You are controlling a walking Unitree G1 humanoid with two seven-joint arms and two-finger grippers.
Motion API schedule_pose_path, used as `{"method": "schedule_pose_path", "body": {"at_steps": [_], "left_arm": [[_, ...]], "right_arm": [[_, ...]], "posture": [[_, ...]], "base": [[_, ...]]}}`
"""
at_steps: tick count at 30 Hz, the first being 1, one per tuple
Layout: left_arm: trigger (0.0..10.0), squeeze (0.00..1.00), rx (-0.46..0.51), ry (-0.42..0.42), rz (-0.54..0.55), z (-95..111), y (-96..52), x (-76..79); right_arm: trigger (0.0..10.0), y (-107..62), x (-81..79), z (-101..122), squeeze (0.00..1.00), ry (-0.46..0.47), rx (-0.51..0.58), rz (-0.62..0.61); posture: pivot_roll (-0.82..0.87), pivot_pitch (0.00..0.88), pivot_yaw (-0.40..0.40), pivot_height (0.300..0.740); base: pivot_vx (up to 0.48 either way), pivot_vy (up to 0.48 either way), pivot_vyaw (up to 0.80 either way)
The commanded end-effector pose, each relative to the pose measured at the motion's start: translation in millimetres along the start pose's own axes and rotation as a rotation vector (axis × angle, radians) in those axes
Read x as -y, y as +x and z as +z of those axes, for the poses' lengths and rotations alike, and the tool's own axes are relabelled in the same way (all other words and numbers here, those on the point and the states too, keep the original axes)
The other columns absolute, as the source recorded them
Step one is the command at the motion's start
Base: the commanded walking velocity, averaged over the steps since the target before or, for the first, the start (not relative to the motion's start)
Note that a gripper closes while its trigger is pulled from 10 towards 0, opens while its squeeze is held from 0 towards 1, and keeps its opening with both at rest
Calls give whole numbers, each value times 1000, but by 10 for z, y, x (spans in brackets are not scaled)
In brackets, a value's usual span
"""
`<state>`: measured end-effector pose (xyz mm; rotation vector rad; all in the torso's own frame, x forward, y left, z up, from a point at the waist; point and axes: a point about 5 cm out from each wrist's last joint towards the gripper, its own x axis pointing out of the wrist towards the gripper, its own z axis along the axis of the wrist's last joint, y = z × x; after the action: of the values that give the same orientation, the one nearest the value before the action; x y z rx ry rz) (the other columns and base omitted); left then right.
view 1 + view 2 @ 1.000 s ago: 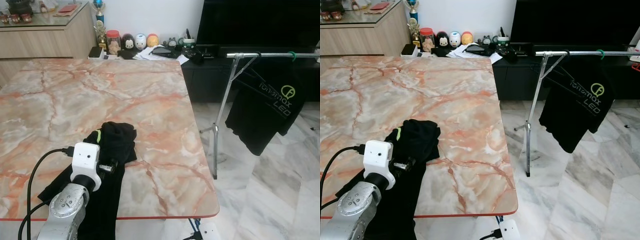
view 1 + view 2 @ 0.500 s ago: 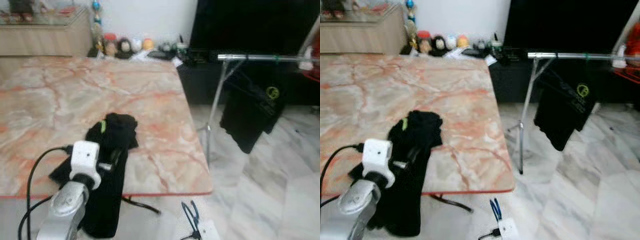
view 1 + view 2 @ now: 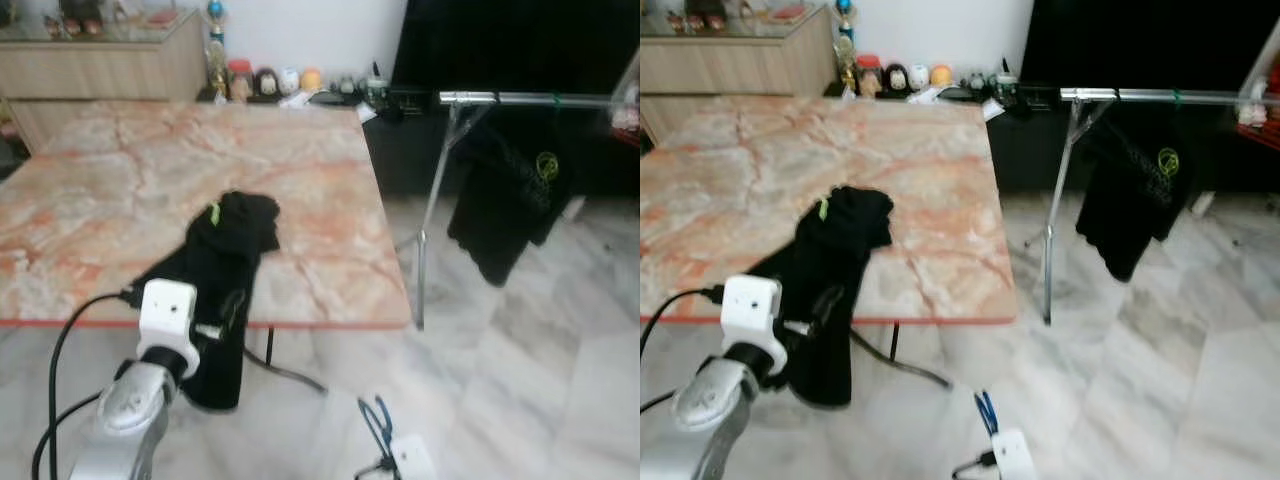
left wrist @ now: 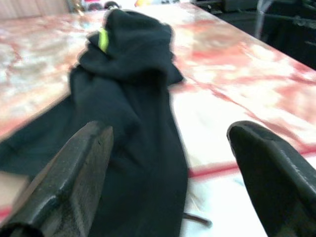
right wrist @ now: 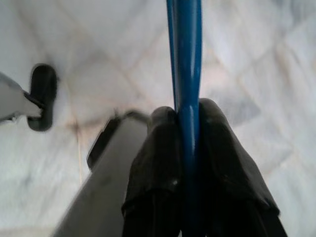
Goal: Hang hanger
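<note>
right wrist view has the right gripper (image 5: 187,148) with fingers pinched on the blue hanger (image 5: 183,59), carried low over the floor. the left gripper (image 4: 168,163) is spread before the black garment (image 3: 222,262) — draped off the table (image 3: 320,170); the rail (image 3: 530,99) stands far right.

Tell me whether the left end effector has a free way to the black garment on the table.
Probably yes. The left end effector is open and points straight at the black garment, which drapes over the near edge of the marble table; nothing lies between them.
</note>
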<state>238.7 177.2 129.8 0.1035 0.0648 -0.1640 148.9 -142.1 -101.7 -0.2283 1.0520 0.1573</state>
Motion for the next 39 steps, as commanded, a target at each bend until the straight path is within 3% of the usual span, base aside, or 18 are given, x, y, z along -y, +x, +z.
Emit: {"method": "schedule_pose_path", "body": {"at_steps": [1,7,10,12,18,19,20,21,24,25,29,32,36,38,39], "left_arm": [[10000,0,6,18,11,23,3,-45],[10000,0,-18,30,25,-28,-20,-78],[10000,0,-64,40,58,-148,-47,-138],[10000,0,-190,103,115,-403,-97,-267],[10000,0,-393,136,201,-898,-268,-524],[10000,0,-466,125,218,-1100,-326,-593],[10000,0,-466,125,218,-1100,-326,-593],[10000,0,-551,136,227,-1316,-399,-646],[10000,0,-689,147,173,-1654,-491,-585],[10000,0,-689,147,173,-1654,-491,-585],[10000,0,-833,97,168,-1971,-629,-480],[10000,0,-893,82,121,-2086,-679,-354],[10000,0,-932,63,135,-2164,-705,-324],[10000,0,-940,63,133,-2172,-700,-323],[10000,0,-938,62,132,-2172,-683,-322]], "right_arm": [[10000,-6,-156,-14,0,21,-10,49],[10000,-6,-156,-14,0,19,-10,49],[10000,-6,-155,-13,0,19,-9,48],[10000,-6,-158,-11,0,21,-9,49],[10000,-6,-161,-11,0,24,-9,48],[10000,-6,-160,-9,0,23,-9,48],[10000,-6,-160,-9,0,23,-9,48],[10000,-5,-161,-7,0,21,-8,48],[10000,-5,-156,-5,0,20,-8,47],[10000,-5,-156,-5,0,20,-8,47],[10000,-5,-154,-7,0,30,-7,39],[10000,-6,-152,-10,0,31,-8,35],[10000,-7,-153,-14,0,34,-8,24],[10000,-10,-154,-27,0,77,-8,2],[10000,-15,-156,-46,0,142,-12,-20]], "posture": [[46,0,-39,740],[46,0,-39,740],[48,0,-41,740],[45,0,-40,740],[45,0,-39,740],[48,0,-43,740],[48,0,-43,740],[47,0,-43,740],[48,0,-47,740],[48,0,-47,740],[31,0,-45,740],[22,0,-46,740],[14,0,-44,740],[7,0,-39,740],[7,0,-39,740]], "base": [[-296,0,0],[-294,0,0],[-251,0,0],[0,0,0],[0,0,0],[0,0,0],[0,0,0],[0,0,0],[0,0,0],[0,0,0],[0,0,0],[0,0,0],[0,0,0],[0,0,0],[0,0,0]]}}
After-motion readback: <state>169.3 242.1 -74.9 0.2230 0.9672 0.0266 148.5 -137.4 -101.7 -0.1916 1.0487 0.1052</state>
